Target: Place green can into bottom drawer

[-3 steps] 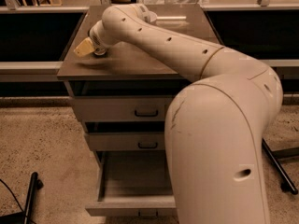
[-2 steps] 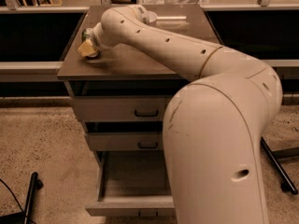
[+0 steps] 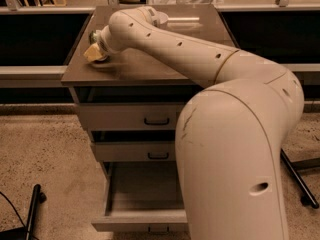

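Note:
My gripper (image 3: 95, 48) is at the left edge of the cabinet top (image 3: 150, 64), at the end of the arm that reaches across from the right. A small dark green round shape, which looks like the green can (image 3: 93, 35), shows right at the gripper's far side and touches it. Most of the can is hidden behind the wrist. The bottom drawer (image 3: 142, 220) is pulled out toward me, and its shallow tray shows nothing inside.
The two upper drawers (image 3: 130, 118) are closed, each with a small dark handle. A white bowl (image 3: 162, 18) peeks out behind the arm on the cabinet top. My large arm body fills the right foreground. A dark pole (image 3: 31, 211) lies on the floor at left.
The gripper has stayed in about the same place at the left edge of the cabinet top. The drawers have not moved.

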`<state>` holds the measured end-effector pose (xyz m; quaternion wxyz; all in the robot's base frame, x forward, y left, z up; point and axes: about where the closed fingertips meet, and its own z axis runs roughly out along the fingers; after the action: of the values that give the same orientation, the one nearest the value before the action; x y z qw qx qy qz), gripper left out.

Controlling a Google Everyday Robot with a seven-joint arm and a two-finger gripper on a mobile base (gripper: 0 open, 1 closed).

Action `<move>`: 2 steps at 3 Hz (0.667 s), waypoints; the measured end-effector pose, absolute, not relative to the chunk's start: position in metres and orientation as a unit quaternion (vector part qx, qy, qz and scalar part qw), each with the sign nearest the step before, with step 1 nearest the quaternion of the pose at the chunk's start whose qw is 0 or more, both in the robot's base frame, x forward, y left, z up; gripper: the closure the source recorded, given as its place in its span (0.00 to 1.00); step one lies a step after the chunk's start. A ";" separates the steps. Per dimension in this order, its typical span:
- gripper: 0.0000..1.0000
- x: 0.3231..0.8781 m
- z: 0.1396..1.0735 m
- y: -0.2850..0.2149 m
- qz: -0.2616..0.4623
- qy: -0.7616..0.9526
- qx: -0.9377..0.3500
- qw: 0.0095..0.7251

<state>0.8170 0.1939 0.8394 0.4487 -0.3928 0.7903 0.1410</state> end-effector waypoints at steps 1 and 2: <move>0.35 0.819 0.841 0.196 0.148 0.788 -0.390 0.453; 0.51 0.822 0.841 0.197 0.151 0.789 -0.386 0.454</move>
<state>0.8219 0.1970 0.8408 0.4540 -0.3858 0.7887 0.1514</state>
